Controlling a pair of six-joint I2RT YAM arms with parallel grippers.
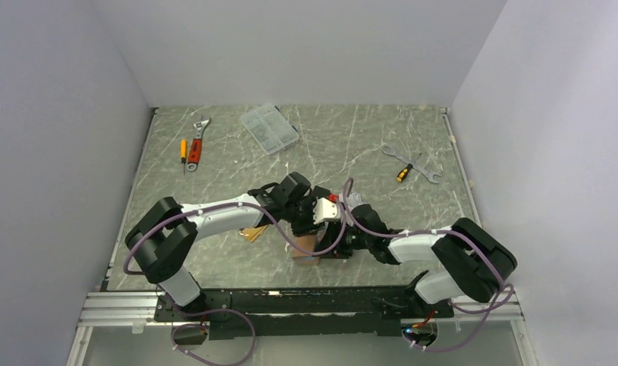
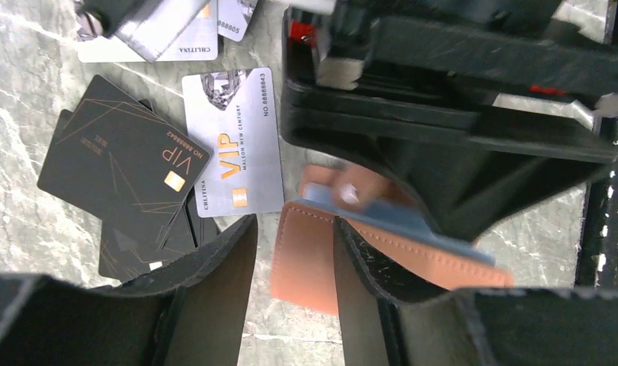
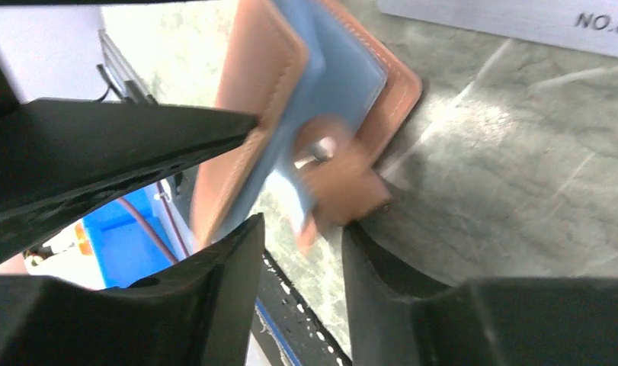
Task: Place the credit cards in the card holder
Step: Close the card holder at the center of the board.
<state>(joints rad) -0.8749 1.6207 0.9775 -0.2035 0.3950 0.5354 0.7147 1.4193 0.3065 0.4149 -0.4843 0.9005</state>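
The salmon-pink card holder (image 2: 309,263) lies partly open near the table's front edge, its pale-blue inside (image 3: 344,72) showing. It also shows in the top view (image 1: 309,249). My left gripper (image 2: 294,221) is open, its fingers astride one pink cover. My right gripper (image 3: 302,221) is open, with the blurred snap tab (image 3: 340,179) just past its fingertips. A silver VIP card (image 2: 233,141) and a stack of black VIP cards (image 2: 126,164) lie loose left of the holder, with more silver cards (image 2: 176,34) beyond. An orange-gold card (image 1: 252,233) lies under the left arm.
A clear compartment box (image 1: 269,128) stands at the back. A wrench and orange screwdriver (image 1: 195,145) lie at the back left, and a spanner with a screwdriver (image 1: 412,164) at the back right. The black front rail (image 1: 305,293) runs just in front of the holder.
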